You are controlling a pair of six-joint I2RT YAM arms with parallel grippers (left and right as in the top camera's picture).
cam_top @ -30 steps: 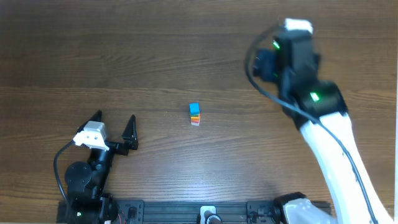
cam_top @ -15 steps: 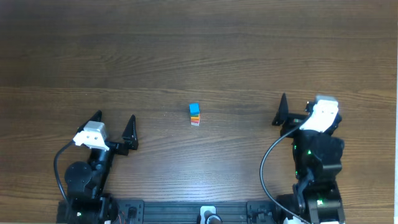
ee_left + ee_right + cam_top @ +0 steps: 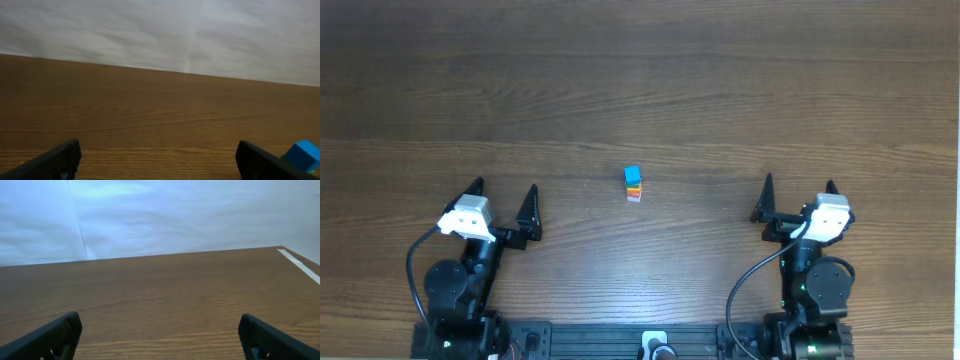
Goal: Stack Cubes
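A small stack of cubes (image 3: 634,184) stands near the middle of the wooden table, blue on top, orange under it and a pale one at the bottom. Its blue top cube (image 3: 303,154) peeks in at the edge of the left wrist view. My left gripper (image 3: 501,198) rests open near the front left, well to the left of the stack, nothing between its fingers (image 3: 57,159). At the front right my right gripper (image 3: 797,194) stands open and empty, apart from the stack, its fingers (image 3: 50,335) wide.
The wooden table (image 3: 640,90) stretches bare behind the stack. A pale wall (image 3: 160,215) rises beyond its far edge. A white tape strip (image 3: 300,265) lies on the wood near the table's corner in the right wrist view.
The right arm has drawn back from its far reach over the right side of the table and folded down to the front right. The left arm and the stack have not moved.
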